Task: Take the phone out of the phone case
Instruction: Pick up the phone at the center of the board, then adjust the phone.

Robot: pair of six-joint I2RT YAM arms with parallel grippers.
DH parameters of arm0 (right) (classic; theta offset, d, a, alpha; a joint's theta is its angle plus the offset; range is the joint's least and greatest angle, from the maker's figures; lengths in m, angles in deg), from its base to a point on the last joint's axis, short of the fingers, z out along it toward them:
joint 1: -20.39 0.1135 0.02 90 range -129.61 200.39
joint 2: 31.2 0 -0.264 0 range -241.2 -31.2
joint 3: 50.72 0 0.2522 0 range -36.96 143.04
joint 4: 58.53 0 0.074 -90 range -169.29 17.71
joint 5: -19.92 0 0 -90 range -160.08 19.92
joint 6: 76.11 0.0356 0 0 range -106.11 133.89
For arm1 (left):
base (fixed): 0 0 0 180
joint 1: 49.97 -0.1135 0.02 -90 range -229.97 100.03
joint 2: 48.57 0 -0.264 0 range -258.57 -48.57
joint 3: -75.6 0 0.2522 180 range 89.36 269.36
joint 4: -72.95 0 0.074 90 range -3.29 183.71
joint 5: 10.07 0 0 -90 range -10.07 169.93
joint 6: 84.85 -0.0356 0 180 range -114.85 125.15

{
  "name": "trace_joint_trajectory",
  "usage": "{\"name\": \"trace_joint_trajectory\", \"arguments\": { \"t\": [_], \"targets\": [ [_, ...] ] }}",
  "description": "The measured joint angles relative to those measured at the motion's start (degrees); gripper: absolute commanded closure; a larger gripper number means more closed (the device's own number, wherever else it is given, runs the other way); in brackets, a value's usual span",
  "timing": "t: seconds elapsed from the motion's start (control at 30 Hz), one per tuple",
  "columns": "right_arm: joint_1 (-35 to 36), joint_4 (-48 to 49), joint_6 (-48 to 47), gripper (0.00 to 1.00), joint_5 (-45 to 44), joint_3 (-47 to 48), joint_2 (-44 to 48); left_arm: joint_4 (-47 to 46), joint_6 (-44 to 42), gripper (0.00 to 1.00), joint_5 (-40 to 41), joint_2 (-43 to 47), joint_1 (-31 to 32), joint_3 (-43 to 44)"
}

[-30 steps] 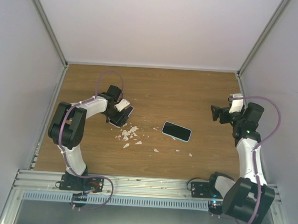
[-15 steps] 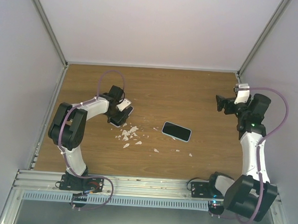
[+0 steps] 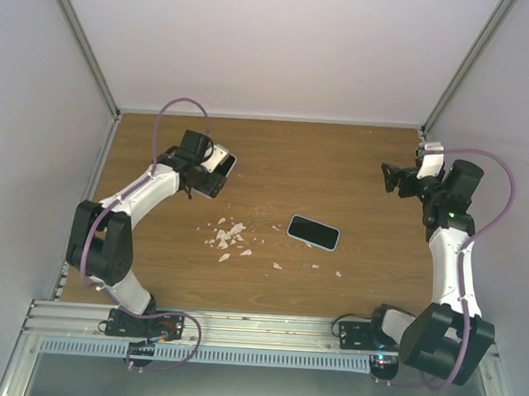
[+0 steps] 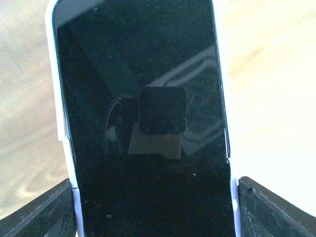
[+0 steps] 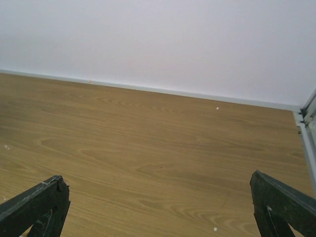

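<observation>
My left gripper (image 3: 211,169) is shut on a phone (image 3: 215,171) with a glossy black screen and a thin white rim, held above the far left of the table. In the left wrist view the phone (image 4: 143,98) fills the frame, and the gripper (image 4: 155,210) clamps its long sides between the fingers (image 4: 269,207). A second black-faced slab with a pale rim (image 3: 313,232) lies flat at mid-table. I cannot tell which of the two carries the case. My right gripper (image 3: 391,180) is open and empty, raised at the far right, with only bare wood between its fingers (image 5: 34,205).
Several white crumbs (image 3: 229,239) lie scattered on the wooden table (image 3: 337,166) left of the flat slab, with a few more near it (image 3: 338,274). White walls enclose the back and sides. A metal rail (image 3: 258,326) runs along the near edge.
My left gripper has carried the phone from just beside the crumbs up toward the far left. My right gripper has shifted slightly right and toward the back.
</observation>
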State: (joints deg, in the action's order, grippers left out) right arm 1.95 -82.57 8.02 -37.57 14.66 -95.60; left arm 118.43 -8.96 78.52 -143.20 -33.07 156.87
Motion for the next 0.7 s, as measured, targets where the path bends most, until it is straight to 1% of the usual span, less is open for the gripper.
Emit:
{"name": "trace_joint_trajectory", "arguments": {
  "t": [0.2,0.37,0.57,0.7],
  "targets": [
    [0.00,-0.02,1.73,0.00,2.60,2.10,-2.73,-0.85,1.11,0.62,-2.01,5.70,0.15,6.78],
    [0.28,0.92,4.35,0.01,4.44,4.81,-4.37,-2.40,1.20,0.62,-2.21,12.15,0.96,7.89],
    [1.88,4.17,9.79,0.00,7.28,6.91,-8.13,-5.77,-0.68,0.66,-0.81,19.56,4.96,8.46],
    [3.93,5.05,13.38,0.00,9.14,8.76,-11.50,-6.99,-2.43,0.66,0.92,21.20,7.58,10.62]
  ]
}}
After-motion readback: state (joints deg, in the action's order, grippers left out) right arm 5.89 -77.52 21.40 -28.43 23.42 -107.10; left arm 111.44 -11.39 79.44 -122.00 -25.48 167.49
